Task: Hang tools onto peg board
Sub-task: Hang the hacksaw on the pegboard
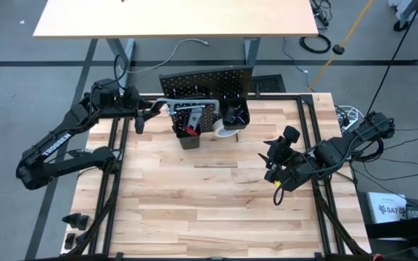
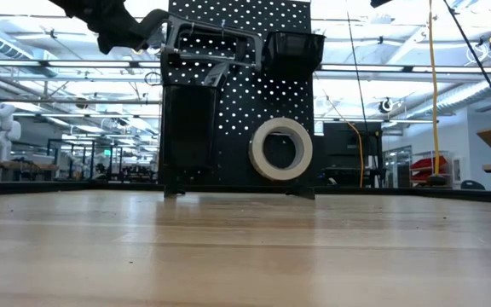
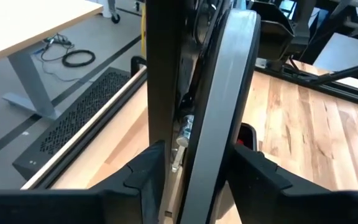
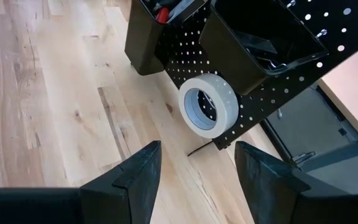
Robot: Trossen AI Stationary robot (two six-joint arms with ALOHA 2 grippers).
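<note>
- Reaching in from the table's left side, the left gripper (image 1: 142, 116) sits high up at the left edge of the peg board (image 1: 207, 81).
- Its fingers (image 3: 143, 180) stand a little apart on both sides of the grey hacksaw, which runs up between them; whether they touch it cannot be told.
- In the low view, the hacksaw lies across the top of the board.
- The right gripper (image 1: 273, 158) waits over the table on the right, well away from the board, with its fingers open and empty.
- The tall black bin (image 1: 188, 129) holds a red-handled tool (image 1: 192, 133).
- The other black bin (image 4: 260, 43) has dark tools inside, too dim to name.
- The white tape roll (image 4: 208, 104) hangs on the board, low down, under that bin.
</note>
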